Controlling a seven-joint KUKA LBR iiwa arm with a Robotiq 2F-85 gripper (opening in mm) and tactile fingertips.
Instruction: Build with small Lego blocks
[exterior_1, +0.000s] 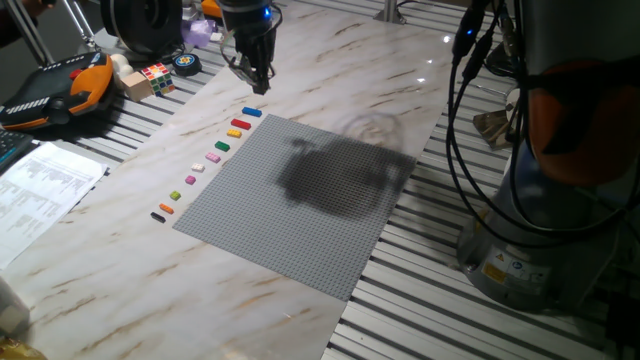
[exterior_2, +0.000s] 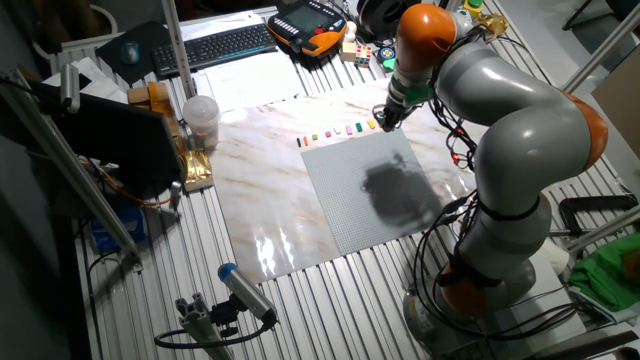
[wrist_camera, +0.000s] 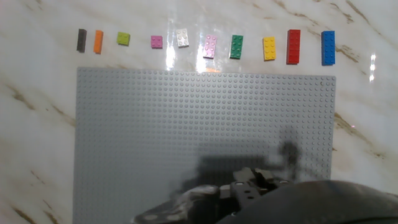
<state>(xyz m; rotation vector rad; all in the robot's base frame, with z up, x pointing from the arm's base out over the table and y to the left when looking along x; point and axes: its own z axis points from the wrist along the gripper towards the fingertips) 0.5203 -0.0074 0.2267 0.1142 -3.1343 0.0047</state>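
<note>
We see the pincer (exterior_1: 258, 78) hanging above the marble worktop (exterior_1: 120, 260), seen just off the 12 o'clock corner of the grey baseplate (exterior_1: 300, 200) in one fixed view. Its fingers point down over the grey baseplate. The jaws stand almost shut; nothing shows between them.

In the hand view the small Lego blocks lie in one row along the 12 o'clock edge of the baseplate, on the marble, apart from each other. From 9 o'clock to 3 o'clock we read:
- black brick (wrist_camera: 81, 40)
- orange brick (wrist_camera: 98, 42)
- lime brick (wrist_camera: 124, 38)
- magenta brick (wrist_camera: 157, 42)
- white brick (wrist_camera: 182, 38)
- pink brick (wrist_camera: 209, 46)
- green brick (wrist_camera: 236, 46)
- yellow brick (wrist_camera: 269, 48)
- red brick (wrist_camera: 293, 46)
- blue brick

No brick sits on the baseplate studs. A dark shadow falls across the plate.

At 10 o'clock in one fixed view we note a multicoloured puzzle cube (exterior_1: 157, 77) and a printed paper sheet (exterior_1: 40, 185) at 9 o'clock.
</note>
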